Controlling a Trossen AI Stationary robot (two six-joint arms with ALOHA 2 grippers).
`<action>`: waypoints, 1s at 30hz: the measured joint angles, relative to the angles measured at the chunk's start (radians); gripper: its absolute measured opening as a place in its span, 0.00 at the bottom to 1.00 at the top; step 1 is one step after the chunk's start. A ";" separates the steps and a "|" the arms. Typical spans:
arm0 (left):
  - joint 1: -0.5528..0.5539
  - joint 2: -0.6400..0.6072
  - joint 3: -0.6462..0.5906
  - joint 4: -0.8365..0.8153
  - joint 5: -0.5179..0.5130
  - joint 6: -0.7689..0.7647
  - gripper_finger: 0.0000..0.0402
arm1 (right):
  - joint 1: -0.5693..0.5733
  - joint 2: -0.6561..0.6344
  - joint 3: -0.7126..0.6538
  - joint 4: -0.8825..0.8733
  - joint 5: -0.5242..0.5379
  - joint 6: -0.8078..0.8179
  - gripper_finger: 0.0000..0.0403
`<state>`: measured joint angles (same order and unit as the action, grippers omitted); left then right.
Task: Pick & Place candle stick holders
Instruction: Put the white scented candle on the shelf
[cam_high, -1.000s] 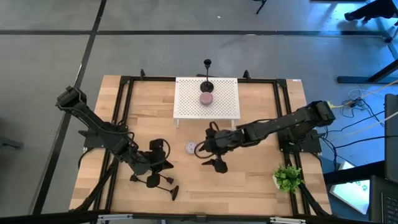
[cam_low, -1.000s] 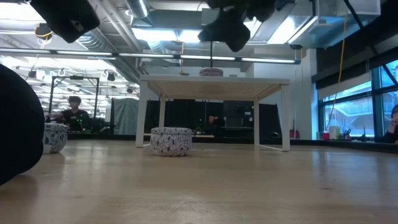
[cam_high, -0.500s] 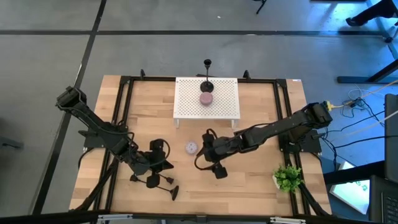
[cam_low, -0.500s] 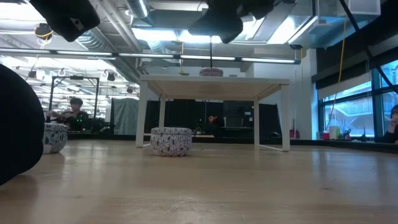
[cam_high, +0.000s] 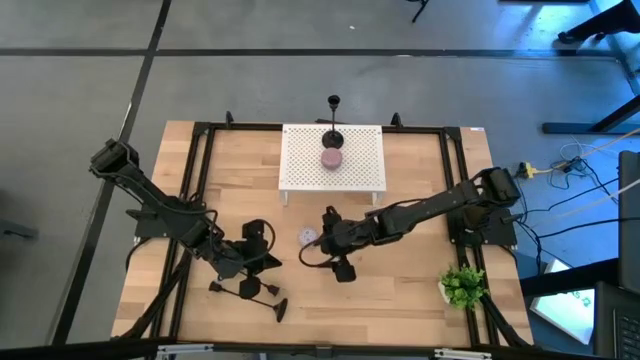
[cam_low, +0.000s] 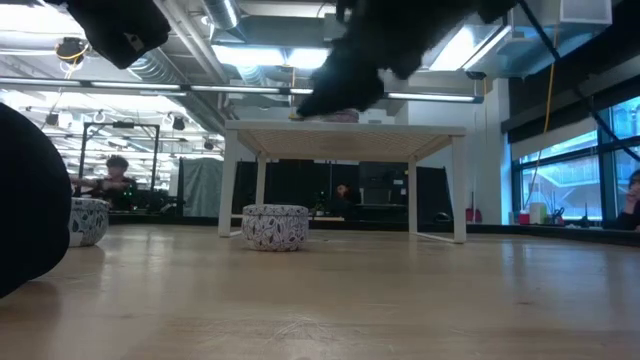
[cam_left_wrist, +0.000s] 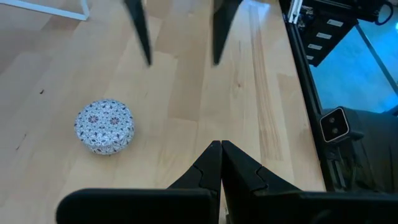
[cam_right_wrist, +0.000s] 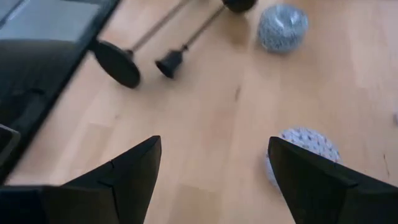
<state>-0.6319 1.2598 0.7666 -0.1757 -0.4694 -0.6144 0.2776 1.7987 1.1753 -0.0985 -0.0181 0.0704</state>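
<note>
Looking straight down from the high view, we see the right gripper (cam_high: 336, 262) stretched out low over the middle of the wooden table (cam_high: 420, 300), near a small patterned tin (cam_high: 308, 237), while the left gripper (cam_high: 262, 262) sits beside two candle stick holders (cam_high: 252, 291) lying flat near the front left; a third holder (cam_high: 333, 122) stands upright on the white rack (cam_high: 333, 160) next to a pink object (cam_high: 332, 158). We judge the step in hand to be the right arm's reach toward the lying holders, and doing it well means coming down across a stem at its middle, jaws set crosswise to it, clear of the tin. In the low view we make out dark arm shapes overhead, the rack and two tins (cam_low: 275, 226); no lying holder shows there. From the left wrist view our own fingers (cam_left_wrist: 210, 171) press together at the tips, clenched on nothing, with the tin (cam_left_wrist: 104, 126) ahead on bare wood. From the right wrist view the fingers (cam_right_wrist: 134, 171) stand wide apart and released, and beyond them the two holders (cam_right_wrist: 146, 43) lie side by side, long axes nearly parallel, one showing its flared base (cam_right_wrist: 116, 63) toward us and the other its small cup (cam_right_wrist: 167, 63), stems running away toward a second tin (cam_right_wrist: 283, 27).
</note>
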 joint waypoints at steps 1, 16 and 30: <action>0.000 0.000 0.000 0.000 0.001 0.000 0.00 | -0.006 0.011 0.004 -0.013 0.009 -0.002 0.74; 0.000 0.000 0.000 0.033 0.014 0.043 0.01 | -0.054 0.041 0.015 0.016 0.085 0.176 0.75; 0.000 0.000 0.000 0.053 0.017 0.076 0.01 | -0.079 0.099 0.015 0.044 0.097 0.124 0.75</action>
<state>-0.6319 1.2598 0.7662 -0.1230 -0.4522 -0.5384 0.1982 1.8979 1.1906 -0.0545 0.0793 0.1946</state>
